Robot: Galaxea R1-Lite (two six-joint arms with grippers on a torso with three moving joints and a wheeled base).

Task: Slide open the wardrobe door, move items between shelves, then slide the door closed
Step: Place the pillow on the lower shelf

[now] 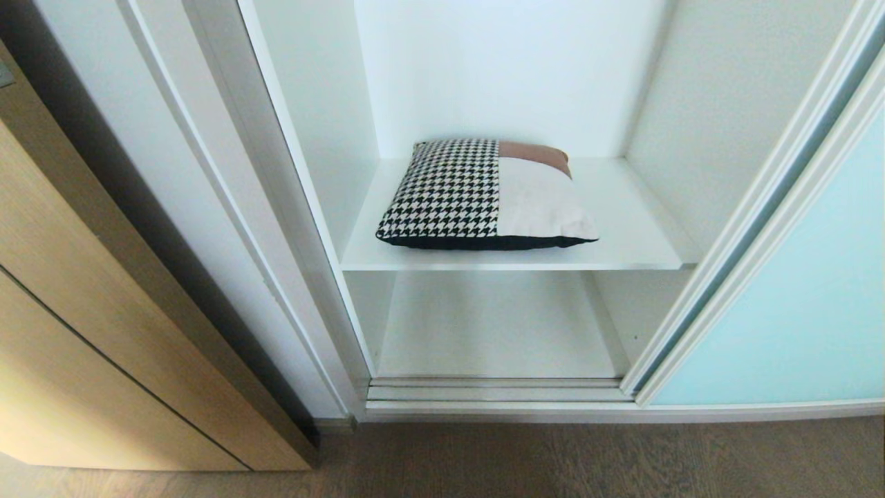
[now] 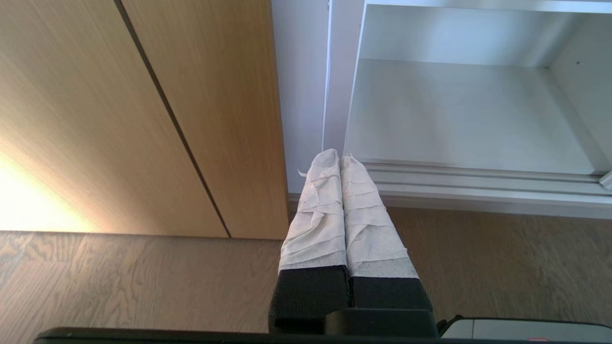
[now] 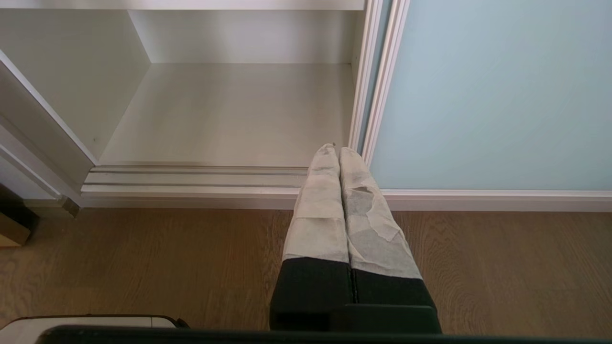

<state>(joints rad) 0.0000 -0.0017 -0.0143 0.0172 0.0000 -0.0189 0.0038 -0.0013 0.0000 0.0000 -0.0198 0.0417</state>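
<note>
Before us we see a white wardrobe standing open on a grey-brown wood-grain floor (image 1: 553,460), with a light wood cabinet (image 1: 104,332) crossed by a thin dark seam just beside its left wall. The sliding wardrobe door (image 1: 802,297), a tall panel of frosted pale aqua glass in a thin silver-white frame, stands pushed to the right, and its ribbed metal track (image 1: 498,391) runs along the wardrobe's front edge at the floor. Inside we find two plain smooth white shelves with white side walls. On the upper shelf (image 1: 636,235) lies the square cushion (image 1: 484,197), flat, near the front edge and a little toward the left wall; its left half is black-and-white houndstooth weave, the rest a cream patch with a rust-brown strip toward the back, and a dark border shows along its front side. The lower shelf (image 1: 494,325) is a matt white board, wider than the cushion. Neither arm appears in the head view. We see our left gripper (image 2: 340,156) low over the floor in front of the wardrobe's left corner, its two fingers (image 2: 318,210) wrapped in creased pale tape, pressed together and holding nothing. Our right gripper (image 3: 338,149) hangs before the door's left frame edge, its taped fingers (image 3: 320,210) likewise closed tight and empty, the tape there torn and smudged.
</note>
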